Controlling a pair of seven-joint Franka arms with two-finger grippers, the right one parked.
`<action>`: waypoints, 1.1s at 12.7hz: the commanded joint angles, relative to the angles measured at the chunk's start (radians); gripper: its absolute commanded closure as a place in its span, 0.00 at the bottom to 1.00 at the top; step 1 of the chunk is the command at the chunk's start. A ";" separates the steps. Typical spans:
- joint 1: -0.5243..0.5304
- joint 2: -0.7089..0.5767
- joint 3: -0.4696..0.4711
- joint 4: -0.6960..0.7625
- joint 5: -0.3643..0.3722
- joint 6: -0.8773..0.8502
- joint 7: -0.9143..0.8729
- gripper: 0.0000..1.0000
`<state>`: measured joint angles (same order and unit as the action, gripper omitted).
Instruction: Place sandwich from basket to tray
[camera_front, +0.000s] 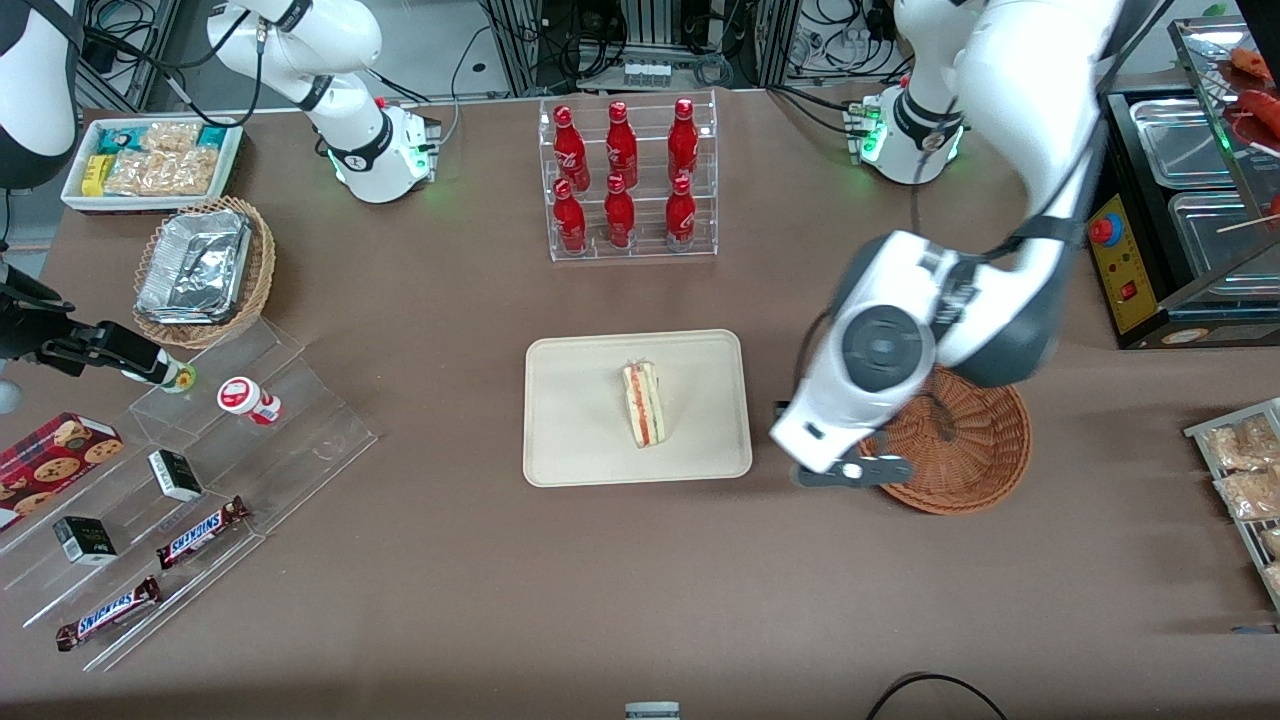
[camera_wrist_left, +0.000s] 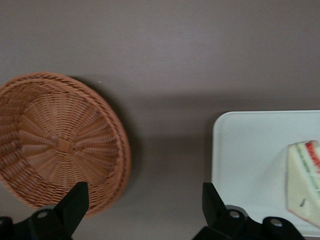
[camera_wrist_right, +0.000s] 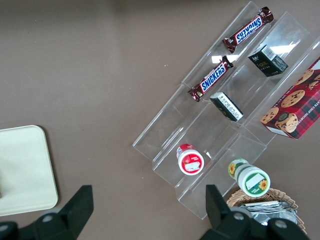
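- The sandwich (camera_front: 643, 404) is seen lying on the tray (camera_front: 570, 440), near the tray's middle, with its red-orange filling stripe facing up and its wrap glinting at the end farther from the front camera.
- The tray is set flat on the brown surface (camera_front: 450, 560), about midway along it and nearer to the front camera than the clear rack of red bottles (camera_front: 628, 178).
- The basket (camera_front: 975, 445) is placed beside the tray toward the working arm's end of the surface, apart from it by a strip of bare surface; nothing is seen inside it in the wrist view (camera_wrist_left: 60, 145).
- The gripper (camera_front: 850, 470) is held above the strip between tray and basket, at the basket's rim, with the arm's white body covering part of the basket in the front view.
- The fingers (camera_wrist_left: 75, 202) are spread wide apart (one over the basket's edge, the other over the surface just beside the tray's corner), and nothing is held between them.
- In the wrist view a corner of the tray (camera_wrist_left: 240, 150) and one end of the sandwich (camera_wrist_left: 305, 180) are caught, the sandwich resting clear of the fingers.
- Toward the parked arm's end, a tiered clear stand (camera_front: 200, 480) carrying Snickers bars (camera_front: 200, 532), small dark boxes and a red-lidded cup (camera_front: 243, 397) is seen, with a foil-lined tan basket (camera_front: 200, 270) and a white bin of snack packets (camera_front: 150, 160) farther from the front camera.
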<state>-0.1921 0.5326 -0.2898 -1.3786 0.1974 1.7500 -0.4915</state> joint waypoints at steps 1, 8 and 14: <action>0.071 -0.121 -0.009 -0.129 -0.053 0.003 0.118 0.00; 0.218 -0.336 0.012 -0.312 -0.127 -0.027 0.413 0.00; 0.224 -0.477 0.118 -0.315 -0.156 -0.197 0.528 0.00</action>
<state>0.0279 0.1295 -0.1936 -1.6551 0.0577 1.5823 0.0092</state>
